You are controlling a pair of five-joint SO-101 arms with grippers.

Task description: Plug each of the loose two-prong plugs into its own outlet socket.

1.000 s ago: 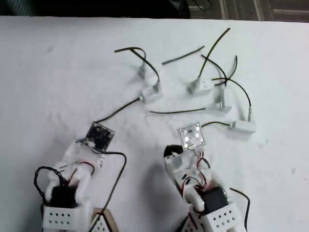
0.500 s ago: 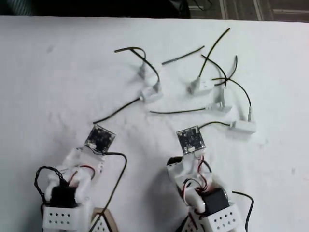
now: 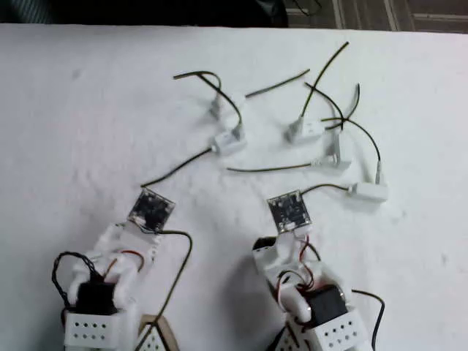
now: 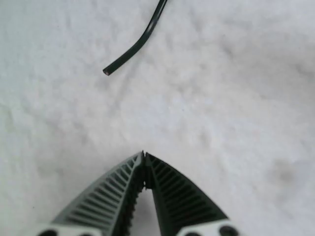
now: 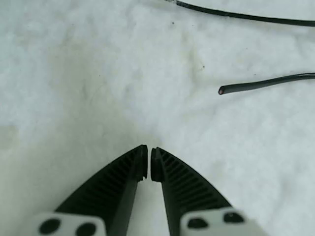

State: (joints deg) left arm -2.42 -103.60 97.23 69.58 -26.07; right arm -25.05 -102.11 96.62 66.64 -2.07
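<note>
Several white two-prong plugs and outlet sockets with black wires lie scattered at mid-table: one block (image 3: 229,143) left of centre, a small piece (image 3: 216,109) above it, and others (image 3: 303,131), (image 3: 333,154), (image 3: 368,191) to the right. My left arm (image 3: 117,256) sits at the near left and my right arm (image 3: 292,267) at the near right, both short of the parts. The left gripper (image 4: 144,158) is shut on nothing over bare cloth, with a loose wire end (image 4: 106,72) ahead of it. Over cloth too, the right gripper (image 5: 148,150) is shut and empty, a wire end (image 5: 221,90) just ahead.
A white cloth (image 3: 88,124) covers the table, with open room on its left side. A loose black wire (image 3: 276,82) lies near the back. The wires on the right cross one another (image 3: 338,117). Another wire (image 5: 246,17) runs across beyond the right gripper.
The lit square on the right arm's wrist has gone dark. Both arms have drawn back slightly toward the near edge. The plugs and sockets have not moved.
</note>
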